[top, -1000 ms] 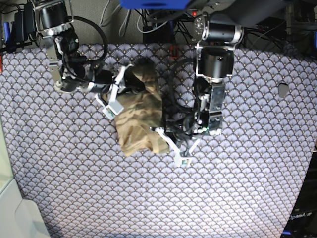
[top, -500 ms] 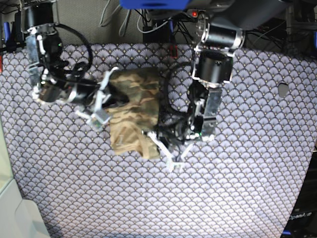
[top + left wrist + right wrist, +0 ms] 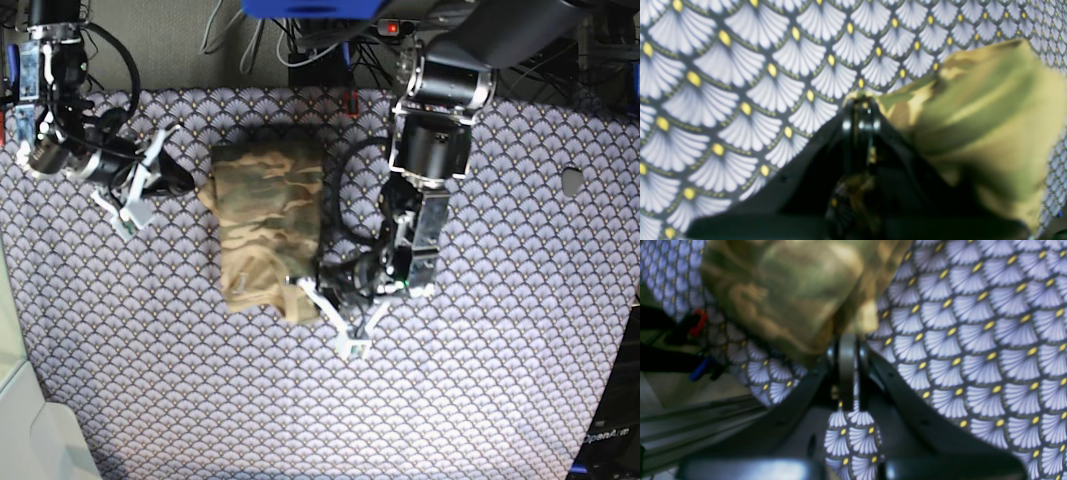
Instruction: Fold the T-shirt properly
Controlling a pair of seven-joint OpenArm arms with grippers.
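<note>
Item one: the T-shirt [image 3: 268, 228], camouflage print in tan, olive and brown, lying as a folded, roughly rectangular bundle on the patterned cloth [image 3: 500, 380] a little left of centre in the base view (upper part olive-streaked, lower part plainer tan).

Item two: the left gripper [image 3: 318, 298], at the bundle's lower right corner in the base view. In the left wrist view its jaws are pressed together with a camouflage edge pinched between them at the tips, the shirt [image 3: 983, 116] spreading away to the right.

Item three: the right gripper [image 3: 190, 186], at the bundle's upper left edge in the base view. Its jaws are closed, tips at the shirt's [image 3: 790, 293] tan edge in the right wrist view; whether they pinch fabric cannot be told (picture blurred).

Item four: the patterned cloth, purple-grey fan scales with yellow dots, covering the table under everything.
</note>
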